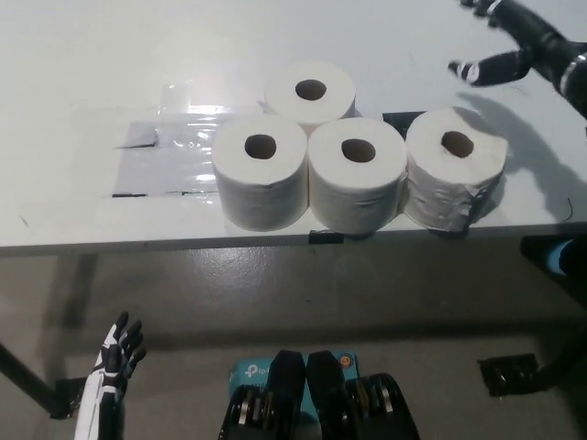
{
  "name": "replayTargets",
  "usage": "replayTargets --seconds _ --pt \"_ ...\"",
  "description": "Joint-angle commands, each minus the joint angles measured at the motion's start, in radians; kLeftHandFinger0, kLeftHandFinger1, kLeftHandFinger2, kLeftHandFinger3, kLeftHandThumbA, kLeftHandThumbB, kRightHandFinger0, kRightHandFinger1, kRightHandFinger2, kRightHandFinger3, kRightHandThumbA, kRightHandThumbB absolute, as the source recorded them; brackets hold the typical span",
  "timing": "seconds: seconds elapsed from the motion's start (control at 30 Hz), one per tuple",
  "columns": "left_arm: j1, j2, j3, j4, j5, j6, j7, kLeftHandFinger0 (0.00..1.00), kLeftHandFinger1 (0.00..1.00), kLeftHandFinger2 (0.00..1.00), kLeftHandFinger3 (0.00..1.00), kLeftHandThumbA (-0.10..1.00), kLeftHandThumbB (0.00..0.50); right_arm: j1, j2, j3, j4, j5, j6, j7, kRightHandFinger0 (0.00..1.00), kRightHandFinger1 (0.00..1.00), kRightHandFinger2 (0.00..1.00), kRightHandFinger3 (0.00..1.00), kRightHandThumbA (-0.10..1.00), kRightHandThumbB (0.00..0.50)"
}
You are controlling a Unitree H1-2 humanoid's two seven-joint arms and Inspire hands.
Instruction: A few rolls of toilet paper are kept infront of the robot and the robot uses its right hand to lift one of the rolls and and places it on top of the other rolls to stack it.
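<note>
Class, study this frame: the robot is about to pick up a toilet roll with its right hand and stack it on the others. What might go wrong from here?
1. The rightmost roll stands close to the table edge; a nudge from the open right hand may push it off.
2. The front rolls touch, so grasping one may shift the middle roll.
3. Its wrinkled side looks soft and may crush.

The left hand rests low.

We are looking at what seems to be a lab or test space rather than a home. A plain white table [110, 55] is standing on a bare grey concrete floor [275, 293], and clear and black tape [160, 151] is marking out a patch on the tabletop beside four toilet paper rolls [356, 174] arranged for trials.
</note>
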Motion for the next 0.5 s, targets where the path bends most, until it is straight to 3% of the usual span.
replayTargets --seconds 0.0,0.1,0.17,0.37,0.47 --pt "-0.02 0.026 0.002 -0.029 -0.022 -0.039 -0.012 1.0 1.0 1.0 1.0 1.0 0.069 -0.282 -0.088 0.142 0.17 -0.078 0.043 0.409 1.0 1.0 1.0 1.0 0.68 0.433" --pt "-0.02 0.026 0.003 -0.027 -0.023 -0.038 -0.012 1.0 1.0 1.0 1.0 1.0 0.074 -0.296 -0.09 0.164 0.197 -0.078 0.023 0.435 1.0 1.0 1.0 1.0 0.73 0.453" --pt "-0.02 0.028 0.002 -0.026 -0.026 -0.037 -0.015 1.0 1.0 1.0 1.0 1.0 0.051 -0.304 -0.092 0.182 0.202 -0.083 0.025 0.45 1.0 1.0 1.0 1.0 0.76 0.477" --pt "-0.023 0.031 0.002 -0.036 -0.024 -0.027 -0.013 1.0 1.0 1.0 1.0 1.0 0.014 -0.331 -0.074 0.213 0.254 -0.082 0.0 0.471 1.0 1.0 1.0 1.0 0.76 0.466" --pt "-0.025 0.032 -0.001 -0.023 -0.03 -0.045 -0.013 1.0 1.0 1.0 1.0 1.0 0.029 -0.335 -0.06 0.227 0.285 -0.094 -0.018 0.474 1.0 1.0 1.0 1.0 0.76 0.481"
